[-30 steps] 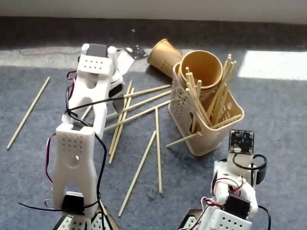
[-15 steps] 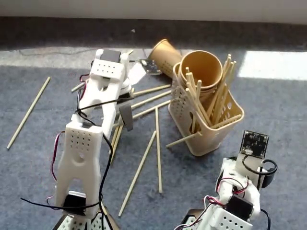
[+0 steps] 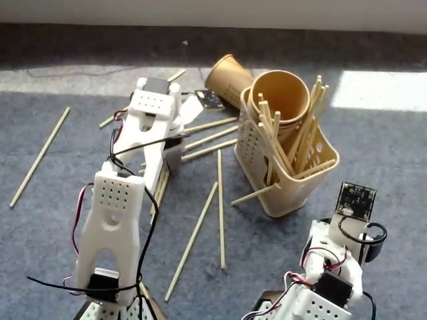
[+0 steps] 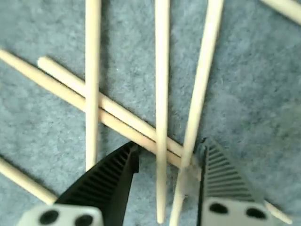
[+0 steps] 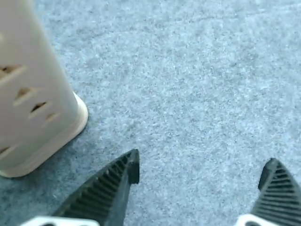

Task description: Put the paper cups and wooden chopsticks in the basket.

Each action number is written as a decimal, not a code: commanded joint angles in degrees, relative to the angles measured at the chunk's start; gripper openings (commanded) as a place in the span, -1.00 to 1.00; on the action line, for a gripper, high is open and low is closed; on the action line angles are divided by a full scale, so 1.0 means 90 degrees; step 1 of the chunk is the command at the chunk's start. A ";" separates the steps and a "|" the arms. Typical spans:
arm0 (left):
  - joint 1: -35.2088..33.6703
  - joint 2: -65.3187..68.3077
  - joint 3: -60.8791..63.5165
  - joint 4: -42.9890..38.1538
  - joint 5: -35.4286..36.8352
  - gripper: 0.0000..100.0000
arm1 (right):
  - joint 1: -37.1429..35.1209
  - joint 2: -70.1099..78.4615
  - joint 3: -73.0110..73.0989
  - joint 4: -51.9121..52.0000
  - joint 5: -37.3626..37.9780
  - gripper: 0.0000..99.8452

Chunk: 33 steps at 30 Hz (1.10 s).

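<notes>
left gripper sits low over the crossed wooden chopsticks on the carpet, jaws parted around them, nothing clamped. it looks like the pick-up step; next it should close on one stick, then carry it to the basket.

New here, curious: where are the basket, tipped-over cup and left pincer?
basket (image 3: 252, 152), high view, perforated side wall.
tipped-over cup (image 3: 225, 78), high view, its side.
left pincer (image 4: 169, 148), left wrist view, between fingertips.
</notes>
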 commanded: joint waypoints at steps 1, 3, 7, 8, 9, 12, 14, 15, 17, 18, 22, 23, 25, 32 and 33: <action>-0.0357 0.0015 -0.0327 -0.0020 -0.0010 -0.93 | 0.0054 -0.0073 0.0220 -0.0142 -0.0059 -0.23; -0.0532 0.0024 -0.0767 0.0420 -0.0010 -1.00 | 0.0054 -0.0073 0.0220 -0.0142 -0.0059 -0.23; -0.0933 -0.0015 -0.1372 0.0703 0.0215 -0.99 | 0.0054 -0.0073 0.0230 -0.0142 -0.0059 -0.23; -0.1040 -0.0093 -0.1411 0.0703 0.0283 -0.99 | 0.0054 -0.0073 0.0230 -0.0142 -0.0059 -0.23; -0.1148 -0.0190 -0.1402 0.0703 0.0332 -0.99 | 0.0054 -0.0073 0.0230 -0.0142 -0.0059 -0.23; -0.1382 -0.0542 -0.1431 0.0703 0.0645 -0.99 | 0.0054 -0.0073 0.0230 -0.0151 -0.0059 -0.23; -0.1431 -0.0855 -0.1441 0.0703 0.0928 -0.99 | 0.0044 -0.0073 0.0230 -0.0151 -0.0059 -0.23; -0.1421 -0.1060 -0.1441 0.0703 0.1084 -0.99 | 0.0044 -0.0073 0.0230 -0.0151 -0.0059 -0.23; -0.1353 -0.1519 -0.1441 0.0703 0.1426 -0.99 | 0.0034 -0.0073 0.0230 -0.0151 -0.0059 -0.23; -0.1265 -0.1783 -0.1451 0.0703 0.1573 -0.99 | -0.0024 -0.0073 0.0230 -0.0151 -0.0059 -0.23; -0.0894 -0.2965 -0.1402 0.0723 0.1905 -0.99 | -0.0210 -0.0073 0.0230 -0.0142 -0.0059 -0.23; -0.0816 -0.3238 -0.1402 0.0723 0.2002 -0.99 | -0.0210 -0.0073 0.0230 -0.0142 -0.0059 -0.23; -0.0650 -0.3736 -0.1402 0.0723 0.2276 -0.99 | -0.0210 -0.0073 0.0230 -0.0142 -0.0059 -0.23; 0.0024 -0.4879 -0.1441 0.0586 0.3350 -0.99 | -0.0239 -0.0073 0.0230 -0.0132 -0.0059 -0.23; 0.0161 -0.4977 -0.1441 0.0410 0.3487 -0.99 | -0.0239 -0.0073 0.0230 -0.0132 -0.0059 -0.23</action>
